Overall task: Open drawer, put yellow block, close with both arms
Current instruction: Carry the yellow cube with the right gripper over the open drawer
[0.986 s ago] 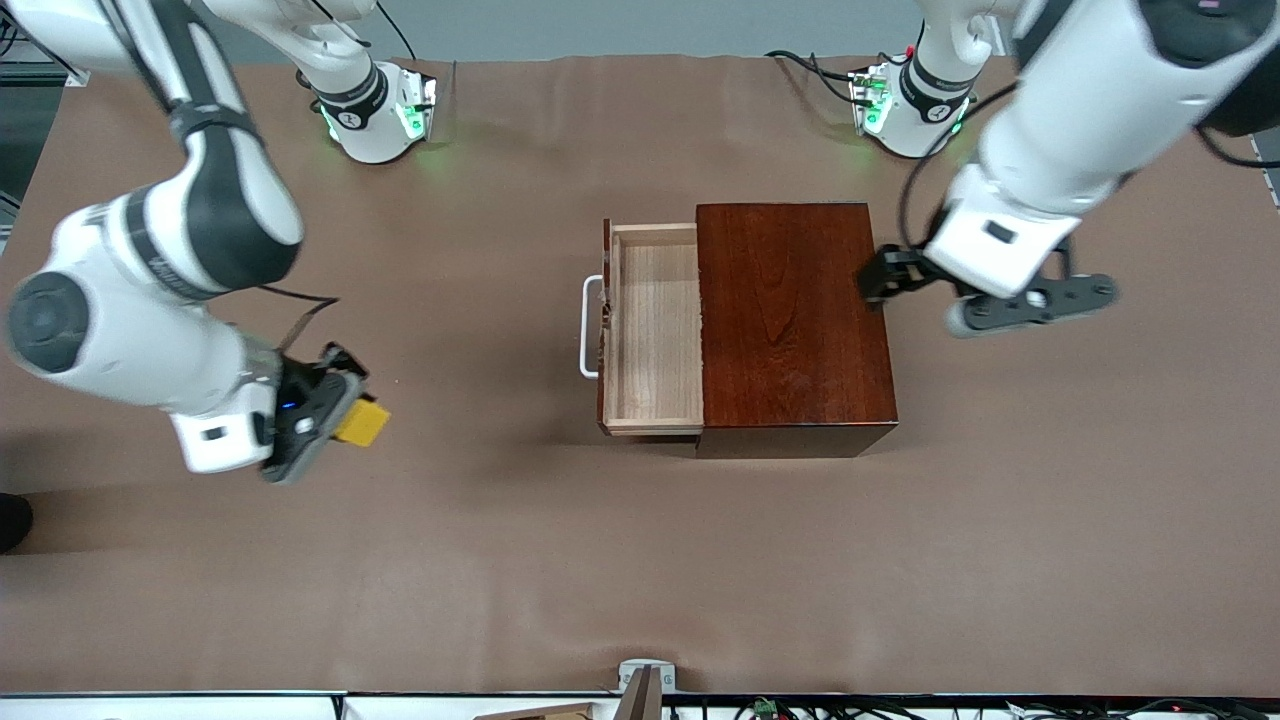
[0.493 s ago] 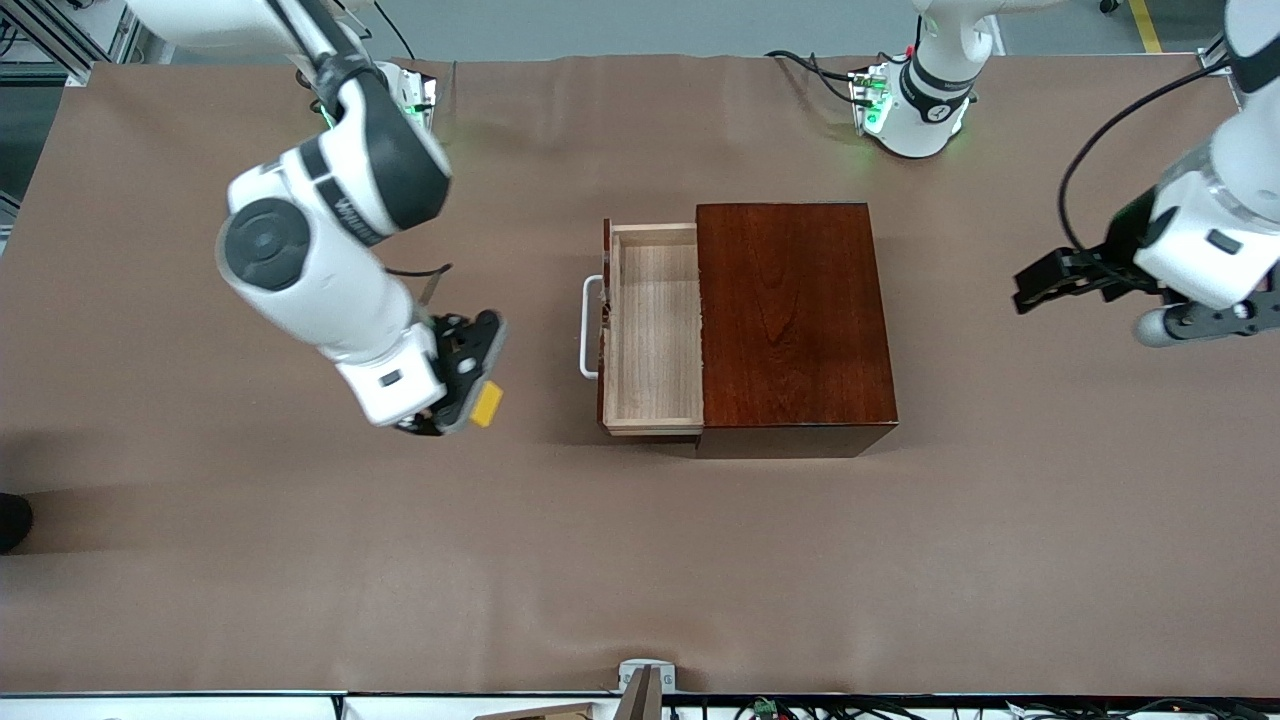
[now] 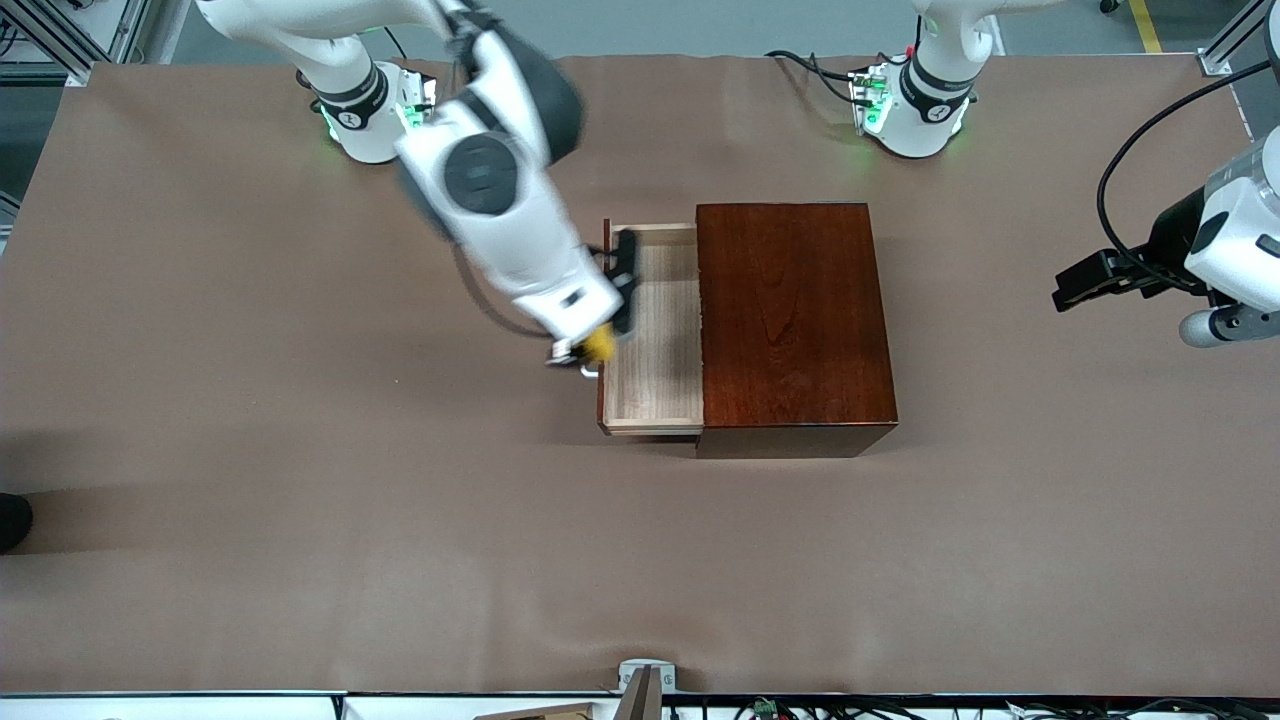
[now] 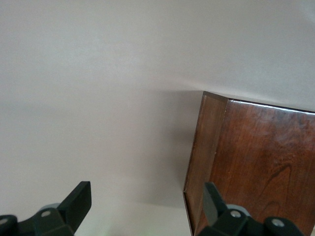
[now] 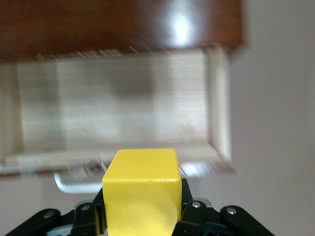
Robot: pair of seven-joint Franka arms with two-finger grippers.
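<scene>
One cube, the yellow block (image 5: 140,189), sits clenched in our right gripper (image 3: 592,350), seemingly above the drawer (image 3: 655,400) front; we should advance over the tray before releasing. Left gripper (image 4: 147,209) waits spread beside the box (image 3: 795,320).

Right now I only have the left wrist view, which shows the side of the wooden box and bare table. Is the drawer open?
Observer: Yes. The drawer stands pulled out toward the right arm's end of the table.
Operator: Where is the yellow block?
Observer: The right claw is shut on the yellow block, up in the air over the drawer's front edge.
Operator: Anything in the tray already?
Observer: No, only its pale wooden floor shows.
</scene>
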